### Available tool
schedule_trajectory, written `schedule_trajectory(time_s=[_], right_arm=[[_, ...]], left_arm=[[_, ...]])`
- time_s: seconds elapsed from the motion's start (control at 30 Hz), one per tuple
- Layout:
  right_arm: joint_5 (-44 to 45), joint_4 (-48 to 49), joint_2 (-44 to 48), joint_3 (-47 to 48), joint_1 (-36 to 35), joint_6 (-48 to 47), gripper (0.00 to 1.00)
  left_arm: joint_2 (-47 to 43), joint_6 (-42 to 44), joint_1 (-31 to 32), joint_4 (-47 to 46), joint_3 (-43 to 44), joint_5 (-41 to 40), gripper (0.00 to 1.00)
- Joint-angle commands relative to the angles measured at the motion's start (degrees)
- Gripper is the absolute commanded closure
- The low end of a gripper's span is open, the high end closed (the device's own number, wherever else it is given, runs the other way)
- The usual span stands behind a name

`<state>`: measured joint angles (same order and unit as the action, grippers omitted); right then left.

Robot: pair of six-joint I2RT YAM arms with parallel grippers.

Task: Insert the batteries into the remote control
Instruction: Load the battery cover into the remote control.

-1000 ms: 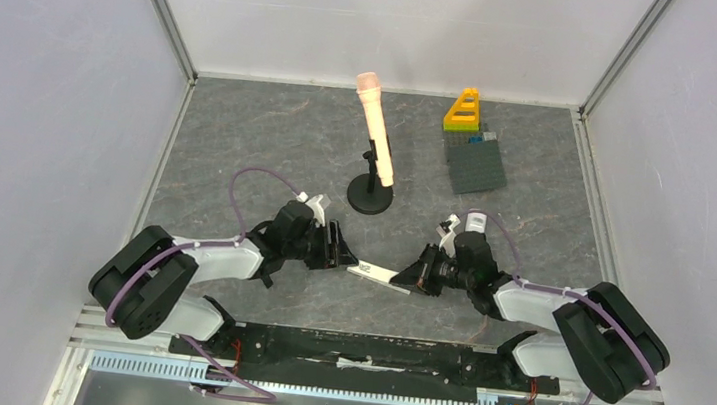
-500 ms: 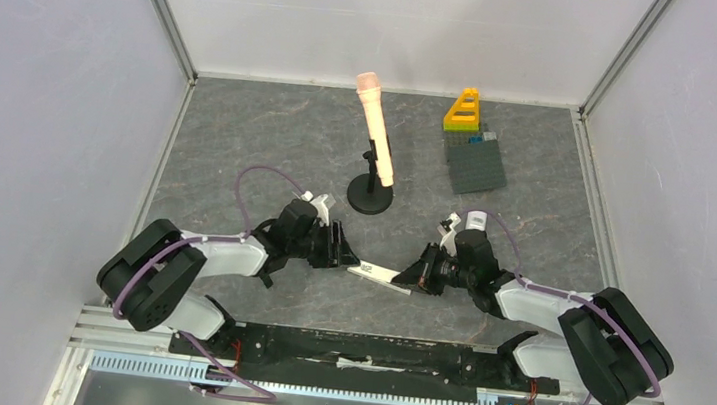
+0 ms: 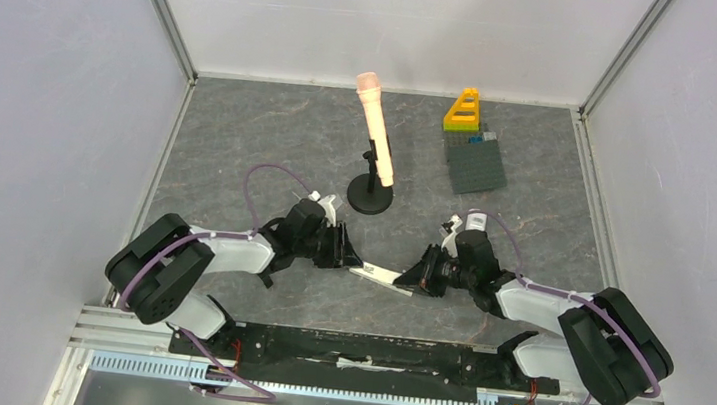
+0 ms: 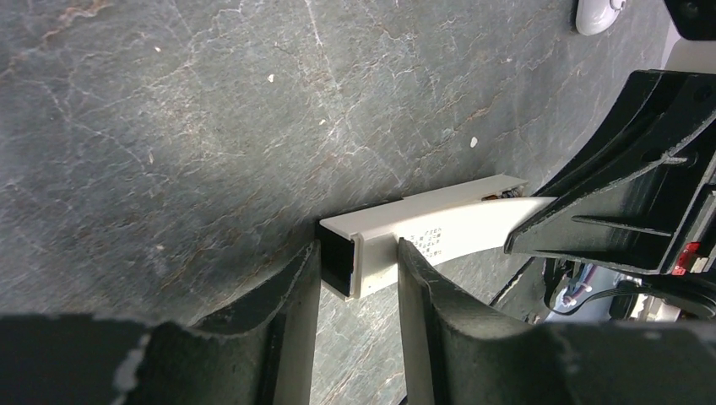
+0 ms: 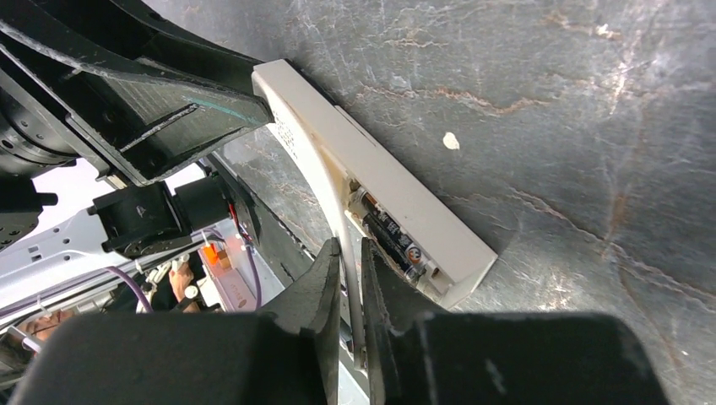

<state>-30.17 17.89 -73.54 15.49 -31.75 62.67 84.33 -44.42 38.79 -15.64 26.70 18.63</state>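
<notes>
**Desk:** What's closest to the bases?

**Operator:** Just past the black rail, both my arms are folded low and reach inward. Between them is the remote, white and slim, down at the grey table. Its length runs from one gripper to the other.

**Desk:** Left side?

**Operator:** My left gripper straddles the remote's left end, one finger on each side. One finger looks pressed against the dark end face. I cannot tell whether the other touches, so I cannot call it a grip.

**Desk:** And the right?

**Operator:** My right gripper is at the other end, beside the open compartment. Its fingers are nearly together, with only a slit between them. A thin pale edge of the remote runs into that slit, but I cannot tell whether they pinch it.

**Desk:** The batteries?

**Operator:** The batteries sit inside that compartment. They are dark cylinders lying lengthwise, with a touch of orange at one tip. I cannot count them.

**Desk:** Farther out?

**Operator:** Beyond the remote is a peach microphone, tilted on a black round-based stand. At the far right is a grey baseplate with a yellow-and-orange brick piece at its far edge, well apart from both grippers.
</notes>
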Motion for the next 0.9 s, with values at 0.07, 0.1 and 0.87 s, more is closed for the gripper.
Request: schedule_trajectory(time_s=[0.07,0.1,0.87], right_arm=[[1.7,-7.33,0.35,-0.96,0.04,-1.19,0.83],[1.69,-7.5,0.52,-0.94,0.02,-1.16,0.81],[0.66,-23.8,18.85,-3.62,5.1,-4.39,0.59]], left_arm=[[4.6,4.94,1.74,8.96,-0.72,-5.08,0.62],[5.5,4.97,1.75,9.72,-0.35,-5.14,0.63],[8.98,4.66,2.83,11.42,0.63,-9.35,0.73]])
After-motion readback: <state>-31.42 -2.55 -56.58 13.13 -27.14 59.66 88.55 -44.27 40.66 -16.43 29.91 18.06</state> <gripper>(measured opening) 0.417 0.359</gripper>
